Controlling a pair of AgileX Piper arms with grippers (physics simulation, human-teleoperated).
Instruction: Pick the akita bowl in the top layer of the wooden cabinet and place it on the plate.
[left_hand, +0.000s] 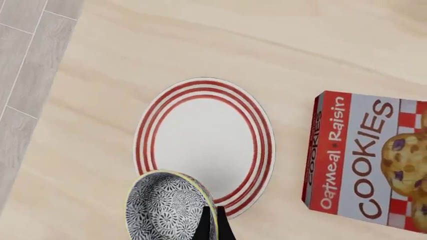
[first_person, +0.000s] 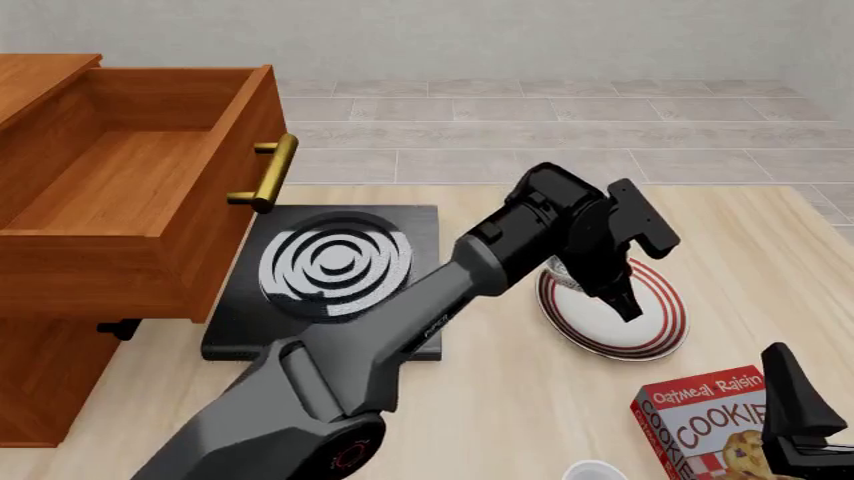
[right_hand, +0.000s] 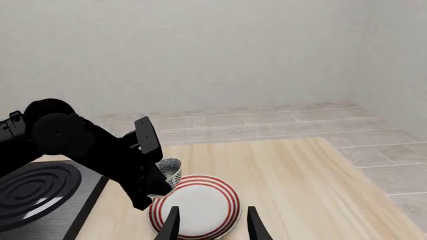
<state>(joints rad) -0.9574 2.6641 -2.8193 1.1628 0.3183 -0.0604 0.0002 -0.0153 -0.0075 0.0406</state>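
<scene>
The akita bowl (left_hand: 167, 207), speckled black and white, is tilted in my left gripper (first_person: 603, 285), which is shut on its rim. It hangs over the far left edge of the plate (left_hand: 203, 145), a white plate with red rings; whether they touch is unclear. From the right wrist view the bowl (right_hand: 171, 170) shows at the plate's (right_hand: 195, 206) far left rim. The wooden cabinet (first_person: 40, 385) stands at the left with its top layer (first_person: 134, 170) pulled out and nothing visible inside. My right gripper (right_hand: 213, 225) is open, low at the front right, short of the plate.
A black square slab with white rings (first_person: 334, 265) lies between cabinet and plate, under the left arm. A red cookie box (first_person: 707, 425) lies in front of the plate, beside the right gripper (first_person: 801, 420). A small white object (first_person: 594, 470) shows at the front edge.
</scene>
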